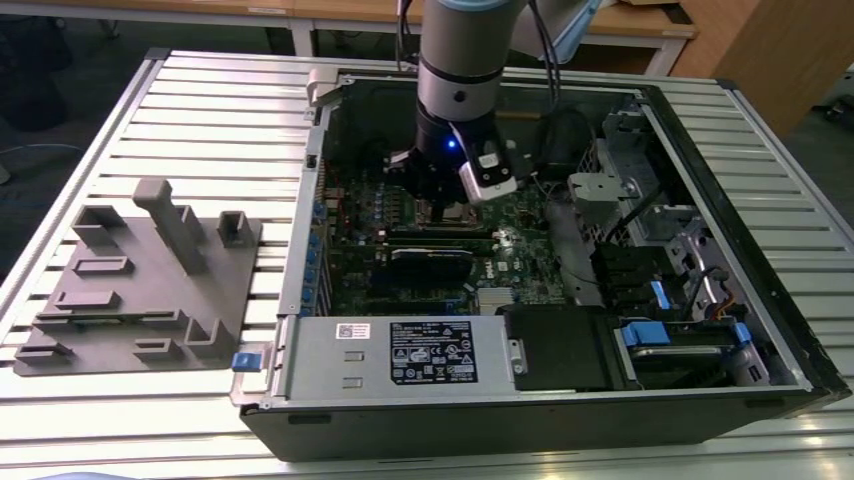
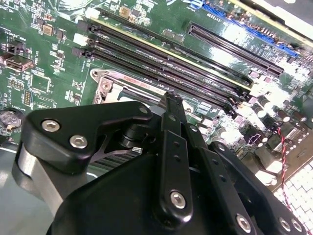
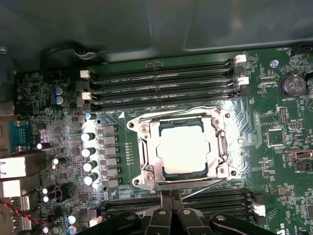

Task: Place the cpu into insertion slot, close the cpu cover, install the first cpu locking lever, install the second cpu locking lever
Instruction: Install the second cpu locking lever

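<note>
Slatted light-grey metal surface (image 1: 160, 110) spans the exterior view, reflecting bright overhead light near its front edge. Wooden desks (image 1: 641, 25) stand behind it. Dark floor (image 1: 80, 70) on the exterior view's left; wooden panel (image 1: 774, 60) on its right.

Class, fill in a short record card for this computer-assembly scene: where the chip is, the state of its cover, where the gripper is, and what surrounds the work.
cpu: seated in the insertion slot, silver top showing
cpu cover: closed flat around the chip
gripper: low over the green board, at the cover's edge
surroundings: open computer case on a slatted table; grey fixture at the exterior view's left
</note>
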{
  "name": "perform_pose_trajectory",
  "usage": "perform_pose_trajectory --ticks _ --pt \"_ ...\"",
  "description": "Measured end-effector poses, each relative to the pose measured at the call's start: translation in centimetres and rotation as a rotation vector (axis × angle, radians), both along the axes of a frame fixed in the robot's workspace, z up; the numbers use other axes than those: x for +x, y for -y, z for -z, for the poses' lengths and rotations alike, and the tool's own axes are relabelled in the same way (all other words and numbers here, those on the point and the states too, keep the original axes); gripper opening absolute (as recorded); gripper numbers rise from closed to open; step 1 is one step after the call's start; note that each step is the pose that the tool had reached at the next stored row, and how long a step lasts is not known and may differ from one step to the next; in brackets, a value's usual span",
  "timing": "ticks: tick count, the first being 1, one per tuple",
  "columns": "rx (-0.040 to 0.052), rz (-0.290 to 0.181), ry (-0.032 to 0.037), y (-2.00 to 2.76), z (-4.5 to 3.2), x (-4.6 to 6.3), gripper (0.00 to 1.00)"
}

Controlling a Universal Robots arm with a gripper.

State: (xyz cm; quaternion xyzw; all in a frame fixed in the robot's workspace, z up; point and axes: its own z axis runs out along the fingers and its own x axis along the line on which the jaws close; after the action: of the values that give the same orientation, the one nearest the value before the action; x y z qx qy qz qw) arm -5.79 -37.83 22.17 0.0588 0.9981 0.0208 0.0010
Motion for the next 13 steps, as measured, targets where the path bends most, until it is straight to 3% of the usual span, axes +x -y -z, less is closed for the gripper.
perform_pose_trajectory --ticks 13 --pt "-0.0002 0.0 -0.0001 0.13 0.47 -0.82 0.11"
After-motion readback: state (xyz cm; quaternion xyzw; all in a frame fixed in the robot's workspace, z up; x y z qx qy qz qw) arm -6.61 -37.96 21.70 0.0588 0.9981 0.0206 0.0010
